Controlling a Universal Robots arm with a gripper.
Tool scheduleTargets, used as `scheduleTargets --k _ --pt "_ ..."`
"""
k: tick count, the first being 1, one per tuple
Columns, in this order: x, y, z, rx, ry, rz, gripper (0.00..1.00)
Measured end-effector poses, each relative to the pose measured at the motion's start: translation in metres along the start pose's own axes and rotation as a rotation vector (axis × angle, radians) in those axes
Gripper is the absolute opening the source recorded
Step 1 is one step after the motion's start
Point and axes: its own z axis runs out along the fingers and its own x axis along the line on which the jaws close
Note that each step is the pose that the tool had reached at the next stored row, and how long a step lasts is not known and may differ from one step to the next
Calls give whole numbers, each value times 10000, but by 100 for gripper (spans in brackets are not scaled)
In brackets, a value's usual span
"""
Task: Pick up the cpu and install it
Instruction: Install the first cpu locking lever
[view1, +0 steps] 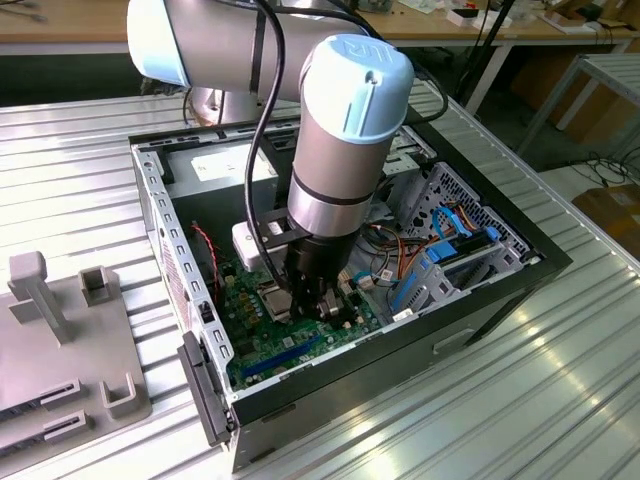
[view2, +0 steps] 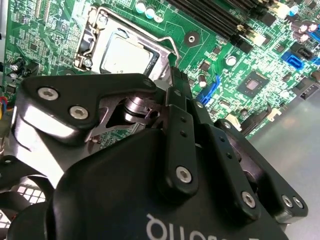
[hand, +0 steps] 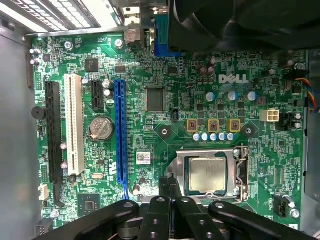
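The arm (view1: 345, 130) reaches down into an open computer case (view1: 480, 275) on a ribbed metal table (view1: 520, 400), its gripper (view1: 312, 300) low over the green motherboard (view1: 290, 335); grey fixtures (view1: 70, 330) stand at the exterior view's left

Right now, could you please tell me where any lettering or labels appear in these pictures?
Green board: a white maker's logo, plus tiny part markings, unreadable.
White sticker: too small to read.
Chip: faint top print, blurred.
Gripper: white lettering on its body, cut off.
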Motion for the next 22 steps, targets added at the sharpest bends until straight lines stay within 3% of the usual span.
scheduleTargets --k 4,7,8,12,14,15,18,22 --pt "0 -42 0 -27 1 -4 11" --pt "-1 -145 0 -121 2 -10 11" --pt "-2 -193 -1 -155 2 -11 18" --pt "-2 -324 1 -184 -1 -14 18" --pt "-2 -338 2 -185 -18 -16 16" --pt "-3 -340 8 -185 -47 -14 10" --pt "9 -342 40 -186 -169 -18 10" --pt "66 -342 48 -186 -204 -19 10"
